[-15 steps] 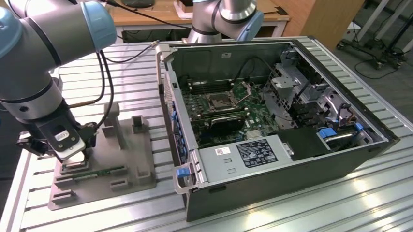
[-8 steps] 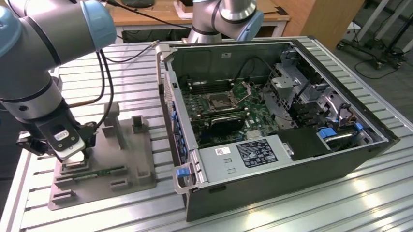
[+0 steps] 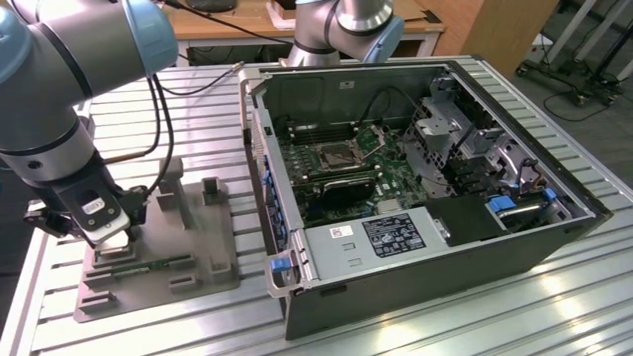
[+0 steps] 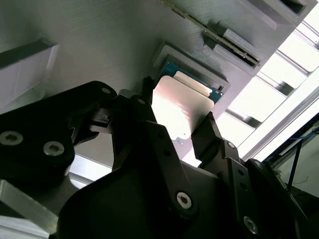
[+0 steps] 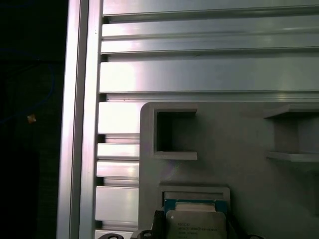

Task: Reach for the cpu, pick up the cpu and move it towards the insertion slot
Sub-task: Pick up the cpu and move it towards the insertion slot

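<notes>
Gripper [image 4: 178, 107]: down over the chip at the exterior view's left; it is clamped on the chip.
Chip [image 4: 185, 97]: lies flat, metal top up, in its recess in the tray, directly under the tool.
Tray [image 3: 203, 245]: low walls hug the chip, so a level, straight-up lift looks safest; any tilt could wedge a corner.
Socket [image 3: 334, 154]: inside the open computer case [image 3: 396, 282], well apart from the chip; the carry must clear the case wall.
</notes>
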Controlling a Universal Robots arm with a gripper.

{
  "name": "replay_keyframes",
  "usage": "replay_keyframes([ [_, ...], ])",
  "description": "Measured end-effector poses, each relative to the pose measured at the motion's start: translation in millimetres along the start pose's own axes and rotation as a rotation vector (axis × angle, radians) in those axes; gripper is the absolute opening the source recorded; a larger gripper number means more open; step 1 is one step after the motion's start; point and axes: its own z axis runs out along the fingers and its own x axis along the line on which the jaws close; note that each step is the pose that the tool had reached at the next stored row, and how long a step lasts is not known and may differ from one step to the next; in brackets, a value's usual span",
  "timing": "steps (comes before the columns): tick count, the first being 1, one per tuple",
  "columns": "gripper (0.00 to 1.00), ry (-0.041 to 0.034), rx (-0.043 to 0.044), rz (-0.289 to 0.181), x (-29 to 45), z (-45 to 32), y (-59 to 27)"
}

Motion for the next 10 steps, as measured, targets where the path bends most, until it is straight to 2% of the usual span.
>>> replay_keyframes([
  [10,0.55,0.0006,-0.0013,0.000,-0.1,-3.8,0.1],
])
